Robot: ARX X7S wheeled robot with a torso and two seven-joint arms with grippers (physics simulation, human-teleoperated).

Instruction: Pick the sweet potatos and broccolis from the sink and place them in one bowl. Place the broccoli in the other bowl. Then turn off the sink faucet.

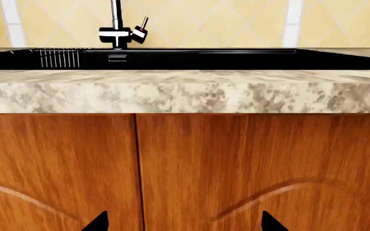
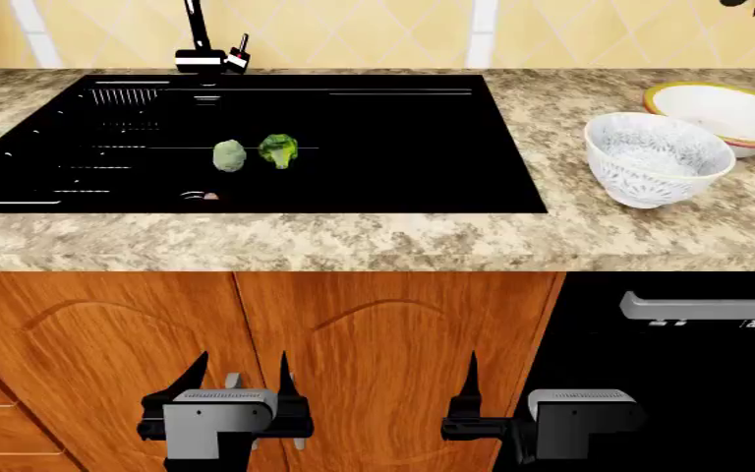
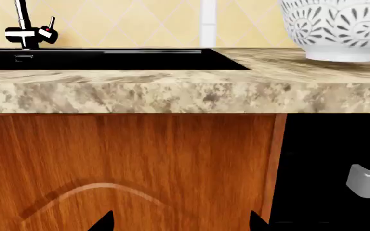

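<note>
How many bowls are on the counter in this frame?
2. A white patterned bowl stands on the counter just right of the sink; a yellow-rimmed bowl sits behind it, further right, partly cut off by the head view's edge.

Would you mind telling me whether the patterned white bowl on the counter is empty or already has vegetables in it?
Empty. The head view shows the patterned white bowl's bare inside, while the broccoli and a pale green vegetable lie in the sink.

Speckled stone surface edge seen head-on, black sink behind it, chrome faucet with red-marked handle against yellow tiled wall, wooden cabinet doors below, two black claw tips spread apart
</note>
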